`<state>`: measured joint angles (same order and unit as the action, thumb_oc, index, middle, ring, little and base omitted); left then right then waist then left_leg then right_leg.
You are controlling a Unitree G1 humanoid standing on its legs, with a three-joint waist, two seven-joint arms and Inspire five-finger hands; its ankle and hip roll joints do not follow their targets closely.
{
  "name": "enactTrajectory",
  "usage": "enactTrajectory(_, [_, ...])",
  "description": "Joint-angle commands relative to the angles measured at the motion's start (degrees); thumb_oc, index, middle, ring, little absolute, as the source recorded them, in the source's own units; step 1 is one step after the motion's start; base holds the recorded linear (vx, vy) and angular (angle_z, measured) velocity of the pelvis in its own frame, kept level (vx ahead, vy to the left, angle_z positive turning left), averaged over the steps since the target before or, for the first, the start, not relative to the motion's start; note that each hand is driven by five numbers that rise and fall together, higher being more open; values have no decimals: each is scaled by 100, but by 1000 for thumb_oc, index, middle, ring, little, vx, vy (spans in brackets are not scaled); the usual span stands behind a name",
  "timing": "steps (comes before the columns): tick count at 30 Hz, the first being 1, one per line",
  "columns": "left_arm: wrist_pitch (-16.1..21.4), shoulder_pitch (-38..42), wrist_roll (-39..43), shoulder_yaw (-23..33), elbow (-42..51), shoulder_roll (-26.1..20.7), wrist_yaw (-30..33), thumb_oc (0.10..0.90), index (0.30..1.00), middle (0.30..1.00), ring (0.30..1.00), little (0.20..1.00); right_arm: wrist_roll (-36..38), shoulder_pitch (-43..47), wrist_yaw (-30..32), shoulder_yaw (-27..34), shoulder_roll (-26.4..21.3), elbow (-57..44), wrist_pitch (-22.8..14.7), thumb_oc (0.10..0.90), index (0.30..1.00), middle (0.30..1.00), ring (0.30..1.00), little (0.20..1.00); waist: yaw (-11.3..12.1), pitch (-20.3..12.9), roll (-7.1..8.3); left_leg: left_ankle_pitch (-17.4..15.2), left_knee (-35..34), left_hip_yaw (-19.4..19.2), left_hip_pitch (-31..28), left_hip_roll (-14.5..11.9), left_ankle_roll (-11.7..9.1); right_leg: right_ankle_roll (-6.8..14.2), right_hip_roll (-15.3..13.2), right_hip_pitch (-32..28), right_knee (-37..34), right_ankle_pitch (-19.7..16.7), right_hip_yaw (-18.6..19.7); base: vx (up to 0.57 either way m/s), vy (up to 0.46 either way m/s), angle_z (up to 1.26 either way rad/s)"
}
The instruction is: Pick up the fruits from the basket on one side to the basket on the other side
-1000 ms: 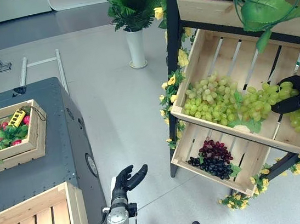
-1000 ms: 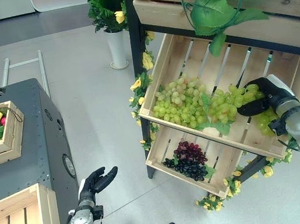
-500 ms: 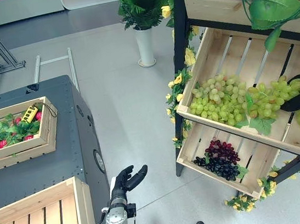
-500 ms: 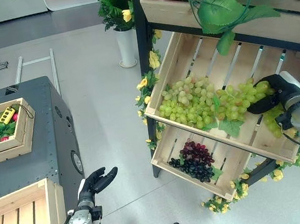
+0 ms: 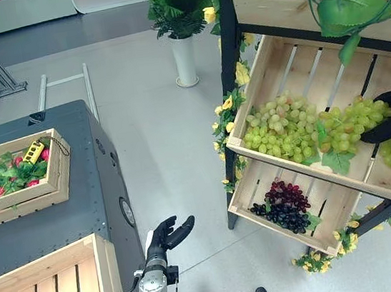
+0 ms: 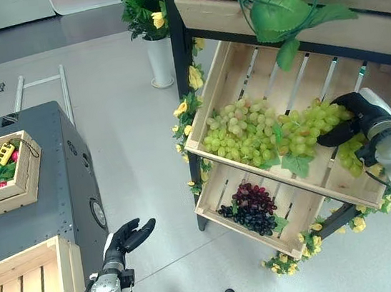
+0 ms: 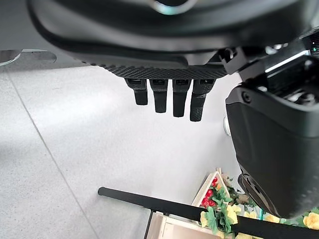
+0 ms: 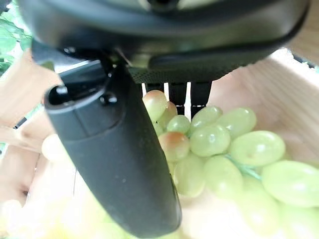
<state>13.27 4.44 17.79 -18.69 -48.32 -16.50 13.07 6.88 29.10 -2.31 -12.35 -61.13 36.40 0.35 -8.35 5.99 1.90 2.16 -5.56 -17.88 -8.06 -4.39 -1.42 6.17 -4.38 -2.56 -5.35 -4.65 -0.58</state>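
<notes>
**Right hand on the green grapes, just let go**

Head views: right hand (image 6: 356,119) lies on a bunch of green grapes (image 5: 338,131) at the right end of the slatted wooden crate (image 5: 260,87) on the shelf; dark grapes (image 5: 283,206) sit in the crate below. Left hand (image 5: 163,237) hangs low over the floor, fingers relaxed. The empty wooden crate (image 5: 38,267) stands near left.

Right wrist view: thumb (image 8: 119,164) and fingers (image 8: 177,92) rest open over smooth, round, glossy grapes. Likely next: lift the open hand clear.

Left wrist view: fingers (image 7: 164,97) straight, holding nothing.

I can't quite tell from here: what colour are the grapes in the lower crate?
Dark purple, almost black; the grapes show best in the left eye view.
</notes>
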Motion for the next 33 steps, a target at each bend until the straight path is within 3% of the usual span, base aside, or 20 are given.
enactTrajectory(1, [502, 507, -35, -122, 83, -160, 52, 800, 900, 900, 900, 900, -441, 848, 1088, 126, -278, -256, -480, 800, 900, 900, 900, 900, 150, -254, 203, -942, 56, 39, -368, 236, 163, 13, 125, -244, 35, 367, -115, 0, 0, 0])
enactTrajectory(9, [501, 456, -83, -63, 68, -96, 113, 800, 900, 900, 900, 900, -1437, 318, 1829, 563, 8, -1455, -480, 800, 900, 900, 900, 900, 54, -249, 141, -962, 56, 25, -357, 248, 186, 28, 126, -216, 35, 377, -65, 0, 0, 0])
enactTrajectory(11, [473, 456, -99, -17, 72, -63, 144, 800, 900, 900, 900, 900, -2262, 67, 2168, 697, 154, -2031, -398, 800, 900, 900, 900, 900, -11, -237, 105, -974, 56, 3, -353, 255, 205, 41, 126, -196, 35, 383, -30, 0, 0, 0])
enactTrajectory(14, [514, 438, -116, 24, 27, -21, 167, 800, 900, 900, 900, 900, -2870, -178, 2256, 758, 194, -2572, -287, 800, 900, 900, 900, 900, -71, -239, 71, -992, 56, -40, -367, 258, 222, 54, 130, -193, 35, 390, 14, 0, 0, 0])
enactTrajectory(27, [495, 472, -170, 103, -122, 75, 194, 800, 900, 900, 900, 900, -2798, -604, 1741, 838, 359, -3748, -398, 800, 900, 900, 900, 900, -240, -283, 9, -1135, 58, -104, -452, 264, 255, 119, 149, -221, 35, 468, 125, 18, 15, -4])
enactTrajectory(33, [483, 465, -167, 201, -194, 113, 224, 800, 900, 900, 900, 900, -2692, -1193, 1469, 1223, 451, -4624, -687, 800, 900, 900, 900, 900, -403, -267, -32, -1178, 81, -210, -466, 268, 287, 143, 174, -176, 46, 457, 246, 2, 22, -4])
